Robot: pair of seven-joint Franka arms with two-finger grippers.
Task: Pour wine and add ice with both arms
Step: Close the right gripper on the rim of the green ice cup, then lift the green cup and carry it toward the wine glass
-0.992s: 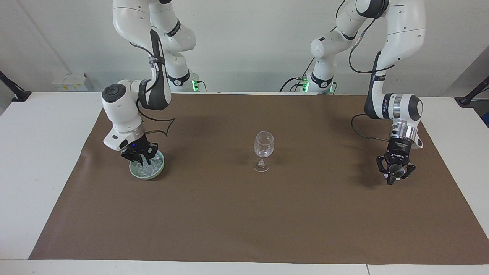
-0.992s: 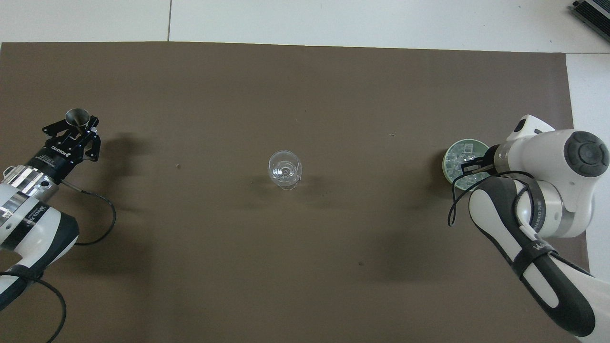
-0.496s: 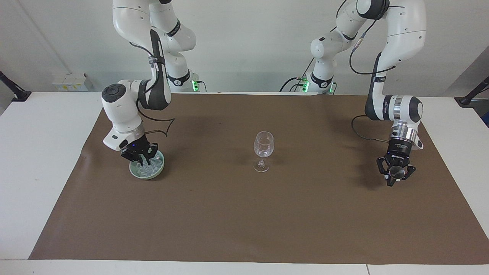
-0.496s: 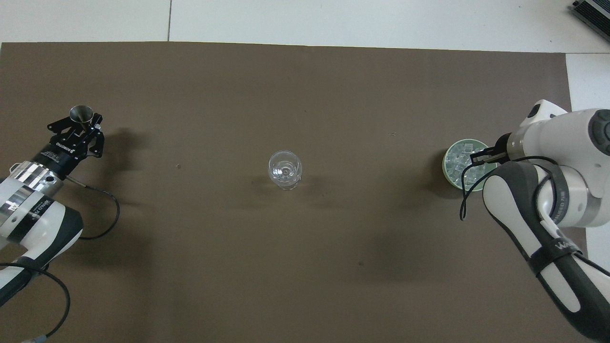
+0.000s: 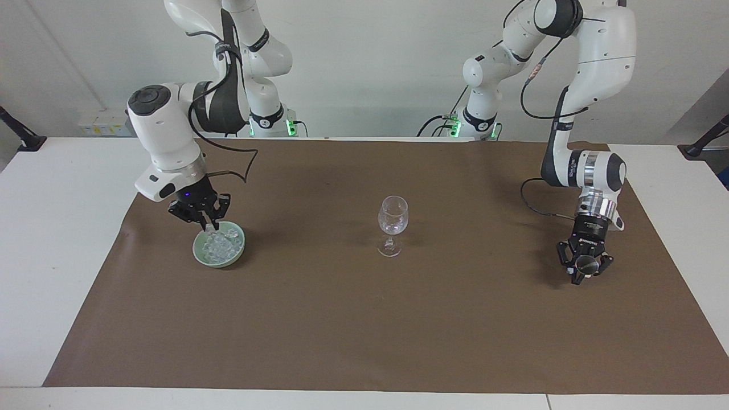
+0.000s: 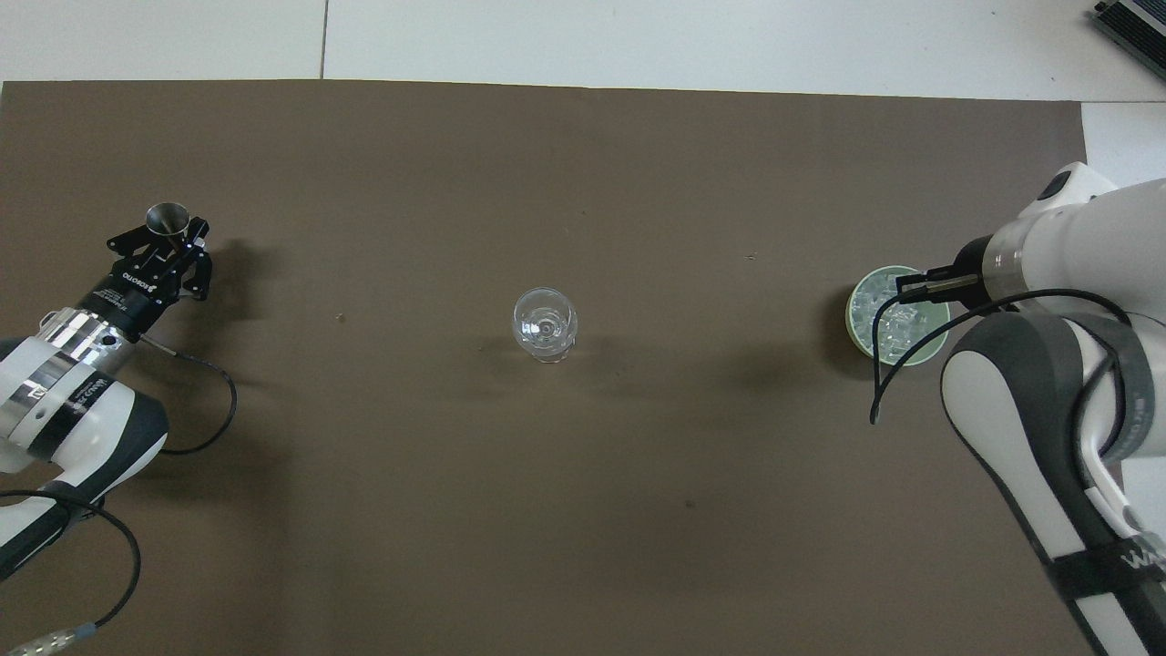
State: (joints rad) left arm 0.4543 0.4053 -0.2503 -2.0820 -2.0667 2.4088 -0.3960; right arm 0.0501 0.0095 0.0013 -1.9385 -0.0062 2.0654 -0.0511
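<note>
A clear stemmed wine glass (image 5: 392,223) (image 6: 545,323) stands upright mid-mat; no wine is in view. Toward the right arm's end sits a pale green bowl (image 5: 197,253) (image 6: 854,314) filled with ice (image 5: 222,245) (image 6: 904,321). My right gripper (image 5: 210,226) (image 6: 900,290) hangs well above the bowl's rim, shut on a small chunk of ice. At the other end my left gripper (image 5: 585,269) (image 6: 175,235) hovers low over the mat, shut on a small metal cup (image 5: 585,263) (image 6: 168,218). The cup looks empty.
A brown mat (image 5: 364,319) (image 6: 547,510) covers most of the white table (image 5: 62,228). Black cables loop from both wrists. A dark device corner (image 6: 1134,23) lies off the mat's corner farthest from the robots, at the right arm's end.
My right gripper has lifted out of the ice bowl and its arm has risen. The left gripper with the metal cup has drifted slightly toward the wine glass.
</note>
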